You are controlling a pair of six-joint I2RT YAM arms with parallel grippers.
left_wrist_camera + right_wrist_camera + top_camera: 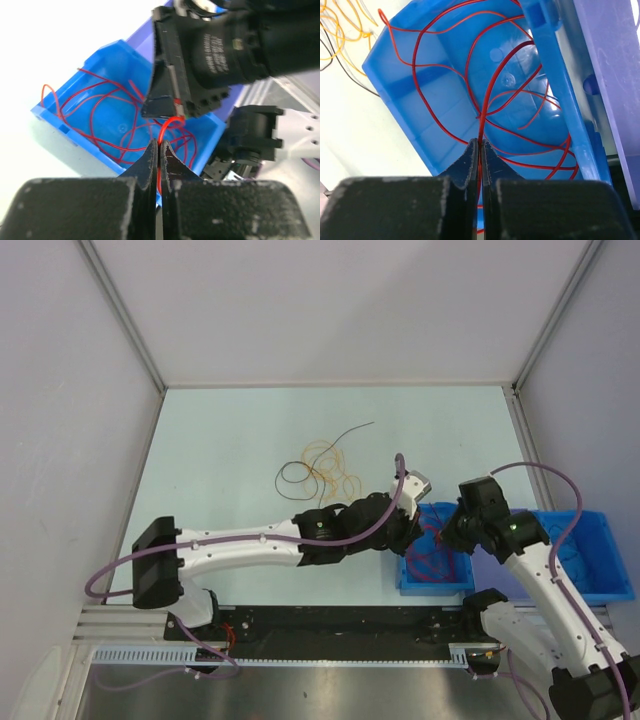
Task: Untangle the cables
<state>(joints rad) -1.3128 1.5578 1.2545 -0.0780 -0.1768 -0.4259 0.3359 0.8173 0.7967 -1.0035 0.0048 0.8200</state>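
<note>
Above blue bin (395, 70) | left pincer (160, 147), right pincer (480, 142) both pinching red cable (488, 95); cable axis straight out from tips

Top camera hangs high behind the arm bases (195, 608) at its bottom edge, looking steeply down on the table (230, 440), while both wrist cameras press in close from opposite sides on the blue bin (437, 587), which sits lower right in that overhead view.

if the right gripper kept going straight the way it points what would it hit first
Probably the red cable loops lying in the blue bin, then the bin's floor behind them. The right gripper, jaws shut on that cable, aims into the bin; depth is unclear.
</note>
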